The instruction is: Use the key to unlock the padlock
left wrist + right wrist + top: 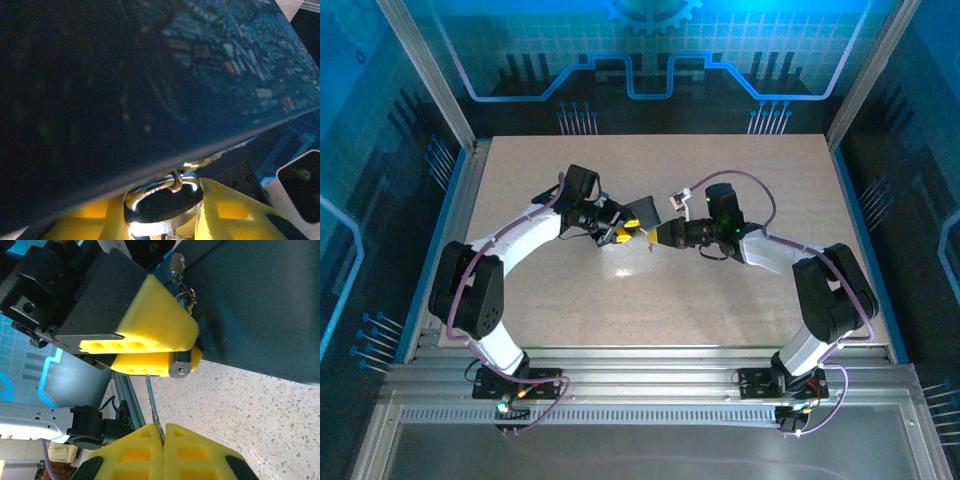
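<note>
Right jaws, closed, pinch the key; left jaws, part-open, clamp the padlock. Aim it squarely at the keyway (unseen), push gently.

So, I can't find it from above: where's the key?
Right wrist view, centre: the key is pinched in the right tool, pointing toward the padlock in the left tool.

Over desk centre: left pincer on left, right pincer on right, tips facing, close together. Between left pincer's fingers: padlock. In right pincer: key, shaft pointing toward padlock, tip just beside it. Before desk's near edge: arm bases.
</note>
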Robot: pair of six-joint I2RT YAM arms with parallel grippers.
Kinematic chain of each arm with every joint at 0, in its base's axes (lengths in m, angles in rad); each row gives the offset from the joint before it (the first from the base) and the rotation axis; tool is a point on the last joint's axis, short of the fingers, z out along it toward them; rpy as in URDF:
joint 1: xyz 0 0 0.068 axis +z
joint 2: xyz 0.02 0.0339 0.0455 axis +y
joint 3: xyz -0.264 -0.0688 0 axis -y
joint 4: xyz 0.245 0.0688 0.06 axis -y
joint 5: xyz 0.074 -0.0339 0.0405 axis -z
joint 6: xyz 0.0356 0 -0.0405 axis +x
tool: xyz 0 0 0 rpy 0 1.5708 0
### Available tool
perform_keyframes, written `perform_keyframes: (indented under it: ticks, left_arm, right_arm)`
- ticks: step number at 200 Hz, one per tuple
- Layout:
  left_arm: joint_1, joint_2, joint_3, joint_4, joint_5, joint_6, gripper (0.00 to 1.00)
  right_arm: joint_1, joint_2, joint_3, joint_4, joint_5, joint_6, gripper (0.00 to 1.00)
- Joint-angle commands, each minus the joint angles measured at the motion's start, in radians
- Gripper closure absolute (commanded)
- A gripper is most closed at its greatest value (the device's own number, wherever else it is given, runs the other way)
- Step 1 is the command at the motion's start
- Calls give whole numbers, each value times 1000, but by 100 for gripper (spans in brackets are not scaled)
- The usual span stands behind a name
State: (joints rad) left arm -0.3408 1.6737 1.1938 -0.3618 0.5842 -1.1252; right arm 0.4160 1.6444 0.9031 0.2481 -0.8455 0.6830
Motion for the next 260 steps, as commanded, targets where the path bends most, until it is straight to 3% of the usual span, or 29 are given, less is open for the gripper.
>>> perform_keyframes:
  ticks: [1,260]
  left_arm:
    - [8,-45,-3,11,42,-2,100]
    - [5,-45,-7,26,45,0,100]
  right_arm:
    - [3,35,-1,16,-7,-1,100]
    - [38,107,31,99,-8,34,100]
